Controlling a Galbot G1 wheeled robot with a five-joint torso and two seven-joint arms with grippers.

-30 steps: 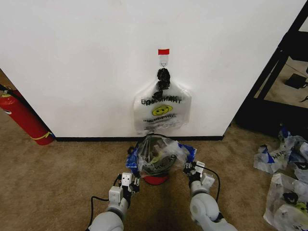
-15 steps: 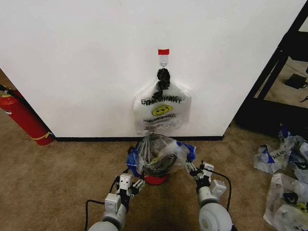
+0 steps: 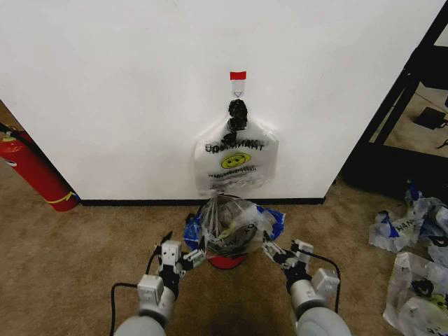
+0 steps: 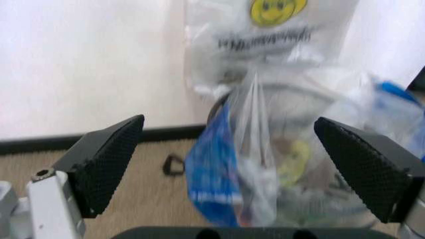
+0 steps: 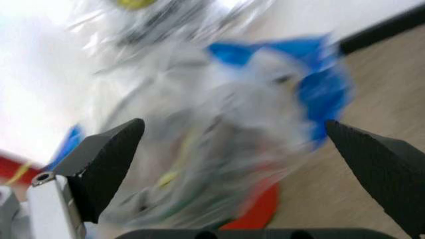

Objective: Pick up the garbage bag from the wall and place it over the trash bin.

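I see the garbage bag (image 3: 231,224) draped over the trash bin (image 3: 225,260), lower centre. My left gripper (image 3: 176,256) and right gripper (image 3: 278,253) flank it, fingers released. It looks flimsy, light, slippery; I'd pinch the blue rim folds.

We see a bare indoor test room: a plain white wall (image 3: 126,91) with black baseboard (image 3: 140,202) beyond our pincers, brown carpet (image 3: 70,266) beneath them, a red fire extinguisher (image 3: 31,171) far left, spare bags (image 3: 413,238) far right.
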